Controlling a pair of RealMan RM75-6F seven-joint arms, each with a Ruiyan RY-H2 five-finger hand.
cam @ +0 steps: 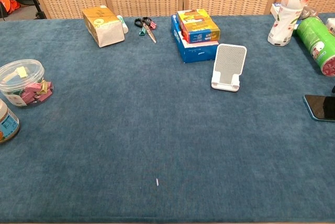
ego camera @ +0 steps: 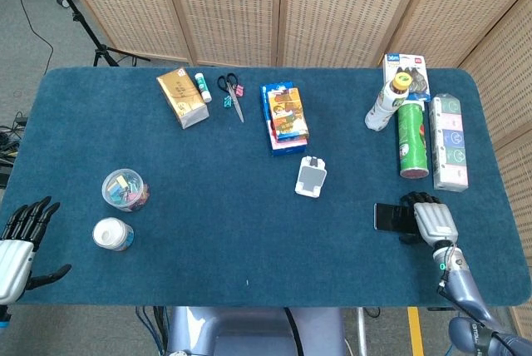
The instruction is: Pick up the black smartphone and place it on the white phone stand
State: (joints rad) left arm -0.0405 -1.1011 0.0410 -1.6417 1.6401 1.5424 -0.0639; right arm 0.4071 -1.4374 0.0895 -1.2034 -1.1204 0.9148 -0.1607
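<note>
A: Woven screens behind; blue-carpeted bench [ego camera: 249, 231] carries everything. Where's the black smartphone [ego camera: 389, 216]?

B: Flat on the bench near the right edge, its right end under the right hand [ego camera: 432, 221]. Head view shows the fingers curled down over that end. Whether they actually pinch it, cannot tell; the chest view shows only the phone's left end and a sliver of fingertip at the frame edge.

A: And the white phone stand [ego camera: 312, 177]?

B: Upright, mid-bench, just below the stack of blue boxes [ego camera: 283, 117], well apart from the phone. Cradle faces the robot.

A: Left hand [ego camera: 17, 239]?

B: Off the bench's left corner, fingers spread, holding nothing.

A: Advice for the grasp?

B: My judgement: get fingers under the long edges before lifting, since a thin slab on carpet resists a top pinch. Then carry left and forward, tilt the phone to match the stand's back, and lower it onto the lip gently; the stand looks light enough to tip.

A: Counts?

B: One phone, one stand. One scissors [ego camera: 232, 94], one tan box [ego camera: 182, 98], one clip jar [ego camera: 125, 189], one green can [ego camera: 411, 140], one bottle [ego camera: 386, 102].
</note>
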